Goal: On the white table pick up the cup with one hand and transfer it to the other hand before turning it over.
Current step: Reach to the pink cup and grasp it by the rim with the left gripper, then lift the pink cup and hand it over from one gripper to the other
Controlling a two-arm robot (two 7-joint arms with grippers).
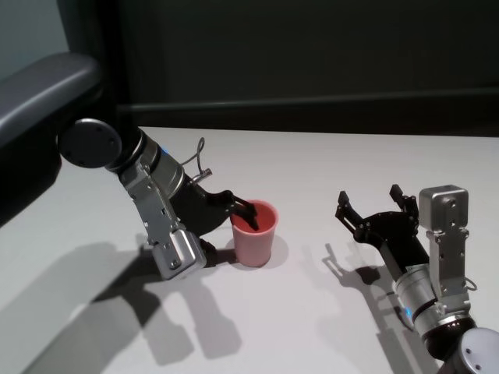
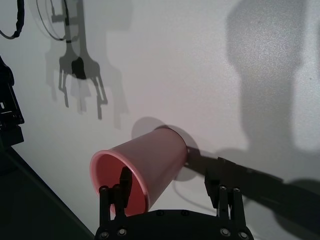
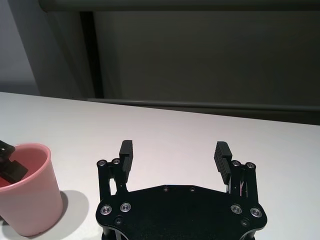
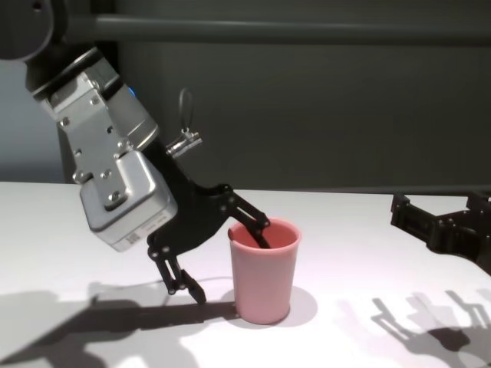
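Note:
The pink cup (image 1: 254, 238) stands upright on the white table (image 1: 327, 164), near the middle. My left gripper (image 1: 228, 231) is open and straddles the cup's near-left wall: one finger reaches inside the rim, the other is outside, low near the tabletop. The left wrist view shows the cup (image 2: 150, 160) between the spread fingers (image 2: 122, 185), not squeezed. In the chest view the cup (image 4: 263, 280) rests on the table with the left gripper (image 4: 222, 261) over its rim. My right gripper (image 1: 369, 199) is open and empty, about a cup's width right of the cup, just above the table.
A dark wall (image 1: 312, 62) runs behind the table's far edge. My left arm's grey upper link (image 1: 47, 89) fills the upper left. Bare tabletop lies between the cup and the right gripper (image 3: 174, 147) and toward the far edge.

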